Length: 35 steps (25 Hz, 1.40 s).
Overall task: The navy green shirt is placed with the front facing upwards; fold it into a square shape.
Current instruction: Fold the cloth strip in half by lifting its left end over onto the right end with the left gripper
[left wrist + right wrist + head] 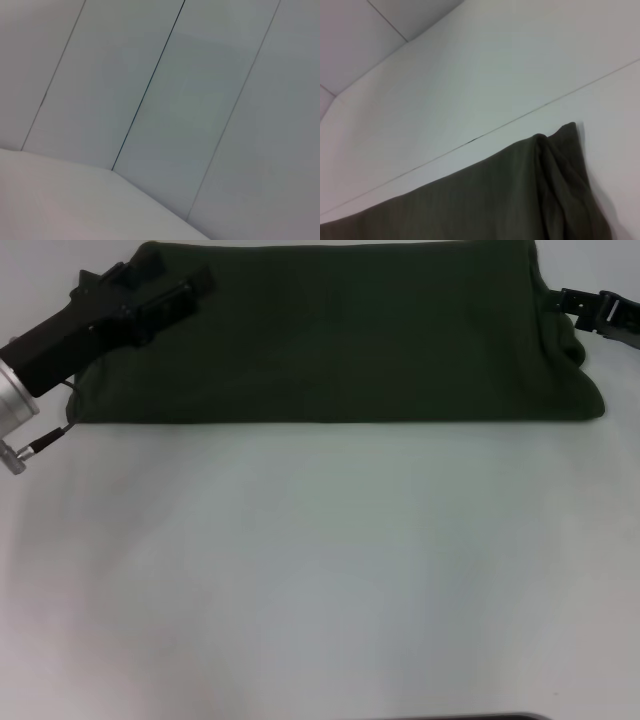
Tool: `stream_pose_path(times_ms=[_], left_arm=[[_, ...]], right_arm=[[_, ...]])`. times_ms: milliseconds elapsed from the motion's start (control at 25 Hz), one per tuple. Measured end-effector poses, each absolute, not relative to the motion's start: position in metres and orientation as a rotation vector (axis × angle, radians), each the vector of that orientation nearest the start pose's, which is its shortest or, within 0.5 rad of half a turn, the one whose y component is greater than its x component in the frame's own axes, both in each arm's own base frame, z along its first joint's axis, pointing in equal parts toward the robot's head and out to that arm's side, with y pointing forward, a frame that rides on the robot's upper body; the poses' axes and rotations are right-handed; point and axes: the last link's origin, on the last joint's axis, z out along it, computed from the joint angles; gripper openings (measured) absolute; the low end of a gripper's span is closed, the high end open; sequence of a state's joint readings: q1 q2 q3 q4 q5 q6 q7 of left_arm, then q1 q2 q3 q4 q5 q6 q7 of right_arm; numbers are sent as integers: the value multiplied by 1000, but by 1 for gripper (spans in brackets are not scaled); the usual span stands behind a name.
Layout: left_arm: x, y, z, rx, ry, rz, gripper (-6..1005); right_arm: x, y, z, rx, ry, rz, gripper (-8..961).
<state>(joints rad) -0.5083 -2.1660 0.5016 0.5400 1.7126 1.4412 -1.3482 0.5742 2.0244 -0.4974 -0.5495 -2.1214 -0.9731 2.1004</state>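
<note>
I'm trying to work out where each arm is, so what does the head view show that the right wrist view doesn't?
Only the head view shows the whole folded band of the navy green shirt lying across the far part of the table, the left claw over its left end, and the right claw at its right end. Only the right wrist view shows a bunched corner of the shirt up close, with a seam in the surface behind it. Both show green cloth on the white table.
</note>
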Motion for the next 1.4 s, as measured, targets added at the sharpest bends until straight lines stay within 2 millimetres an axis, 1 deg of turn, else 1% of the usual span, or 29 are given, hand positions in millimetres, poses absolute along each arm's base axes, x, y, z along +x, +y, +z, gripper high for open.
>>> stream_pose_path(times_ms=[360, 1400], left_arm=[[-262, 341, -1, -2225, -839, -1135, 920], [-264, 340, -1, -2219, -835, -1132, 920]], right_arm=[[336, 394, 29, -1795, 1560, 621, 749], [337, 393, 17, -1781, 1577, 593, 746]])
